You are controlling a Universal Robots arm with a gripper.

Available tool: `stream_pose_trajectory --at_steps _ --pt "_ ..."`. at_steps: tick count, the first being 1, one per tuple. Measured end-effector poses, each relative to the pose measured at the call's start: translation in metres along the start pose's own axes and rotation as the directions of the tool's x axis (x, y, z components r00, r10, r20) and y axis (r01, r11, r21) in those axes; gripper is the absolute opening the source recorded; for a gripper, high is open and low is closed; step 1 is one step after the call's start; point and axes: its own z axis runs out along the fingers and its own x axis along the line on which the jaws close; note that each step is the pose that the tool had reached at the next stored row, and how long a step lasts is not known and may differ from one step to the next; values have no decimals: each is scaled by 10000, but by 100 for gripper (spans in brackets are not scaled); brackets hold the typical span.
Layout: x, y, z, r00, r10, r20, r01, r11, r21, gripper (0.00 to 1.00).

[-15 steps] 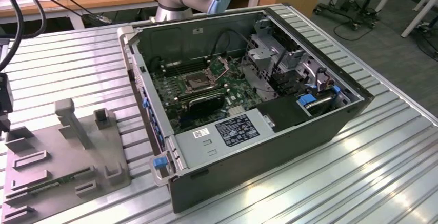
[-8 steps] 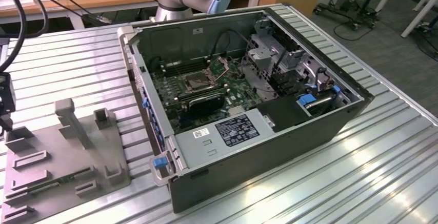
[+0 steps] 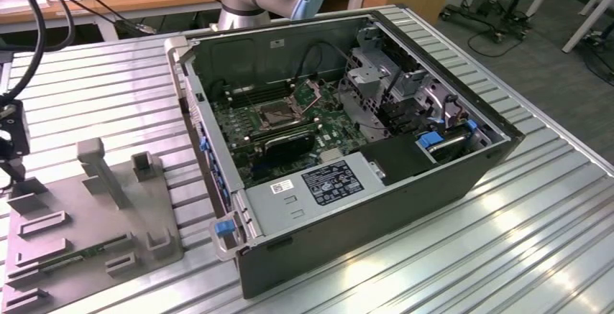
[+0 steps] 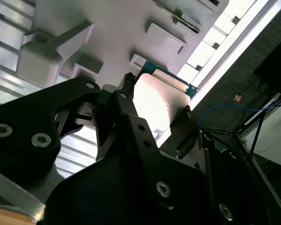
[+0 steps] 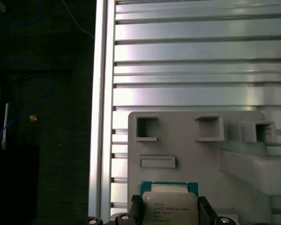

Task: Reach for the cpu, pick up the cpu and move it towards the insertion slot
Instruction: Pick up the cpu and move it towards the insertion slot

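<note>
In both wrist views the cpu point(image 5: 169, 208) point(image 4: 155, 96), a flat square chip with a silvery face and a green-edged rim, sits between my black fingers. One finger point(image 5: 134, 212) presses on one side of it and the other finger point(image 5: 205, 211) on the opposite side. My gripper point(image 5: 169, 213) point(image 4: 154, 107) is shut on the chip, just over the grey tray point(image 5: 187, 140). In the exterior view my gripper point(image 3: 11, 174) hangs low over the tray's corner at that view's far left. The insertion slot point(image 3: 275, 118) lies inside the open computer case, well off toward the exterior view's right.
The grey tray point(image 3: 106, 206) carries raised blocks, a tall post point(image 3: 96, 167) and a green memory stick point(image 3: 82, 253). The case wall point(image 3: 197, 123) stands between tray and motherboard. Cables and drive cages crowd the case's far side. The slatted table's edge runs close beside the tray.
</note>
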Motion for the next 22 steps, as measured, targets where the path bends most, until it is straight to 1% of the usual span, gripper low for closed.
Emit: stream_pose_trajectory --at_steps 2,9,12,16,22 --pt "-1 2 -26 10000 -1 1 1 10000 -1 55" --pt "-1 12 -158 10000 -1 2 1 10000 -2 55" --pt "-1 15 -200 10000 -1 3 1 10000 -2 55" --pt "-5 16 -202 10000 2 3 -2 10000 -2 55" --pt "-54 15 -200 10000 1 3 -1 10000 -2 55"
